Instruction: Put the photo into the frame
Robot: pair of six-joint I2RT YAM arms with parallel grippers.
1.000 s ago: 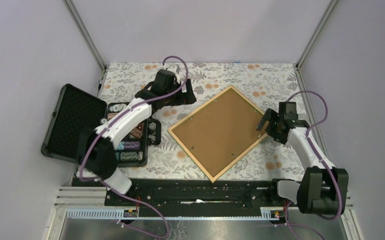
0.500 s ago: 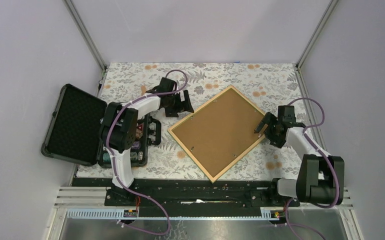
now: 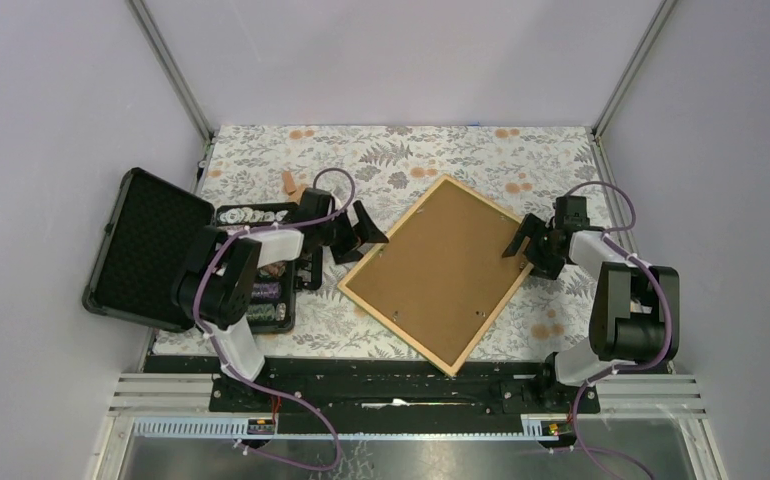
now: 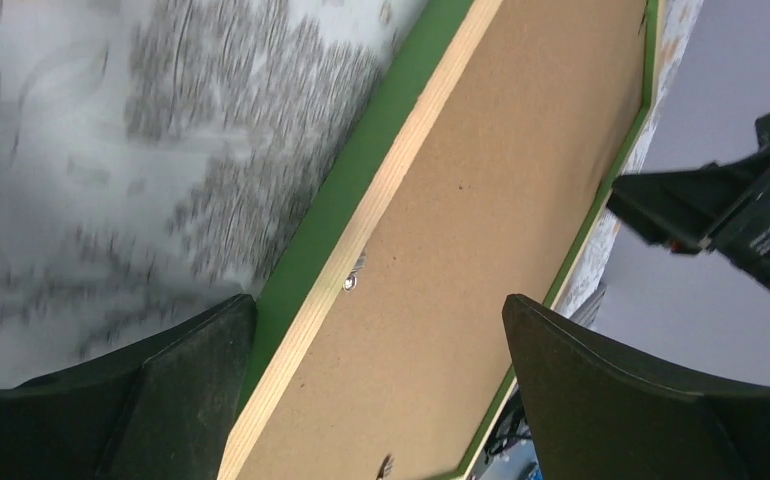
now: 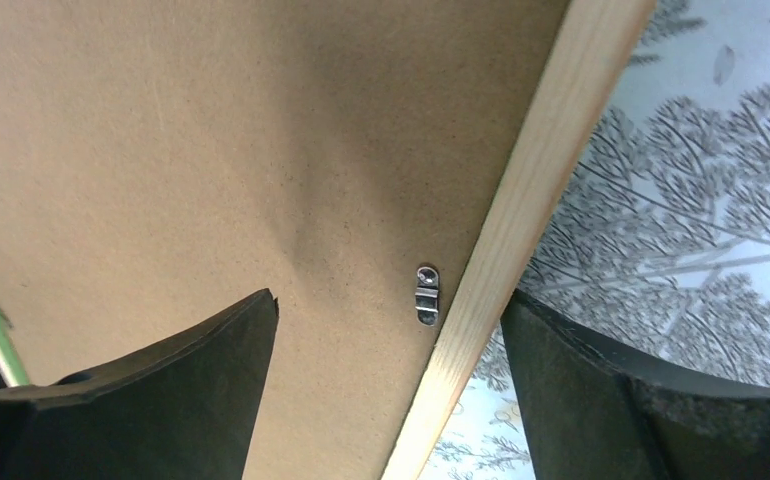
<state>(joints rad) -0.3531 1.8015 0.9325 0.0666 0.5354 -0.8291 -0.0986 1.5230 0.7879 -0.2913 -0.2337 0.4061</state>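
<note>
My left gripper (image 3: 361, 230) sits low at the frame's upper-left rail with its fingers (image 4: 121, 400) spread wide. In the left wrist view the rail runs up between them, but I cannot tell whether either finger touches it. My right gripper (image 3: 523, 243) is at the opposite side, by the right corner, and its jaws are also wide apart. From the right wrist I see the light wood rail and a small metal turn clip (image 5: 427, 293) in the gap between the fingers. The frame (image 3: 398, 328) lies back up and skewed on the floral tablecloth (image 3: 441, 150), between the two arms, with its brown backing board (image 3: 436, 270) facing the overhead camera. A strip of green shows along its outer edge from the left wrist. An open black case of poker chips (image 3: 146, 250) lies to the left, near the left arm.
</note>
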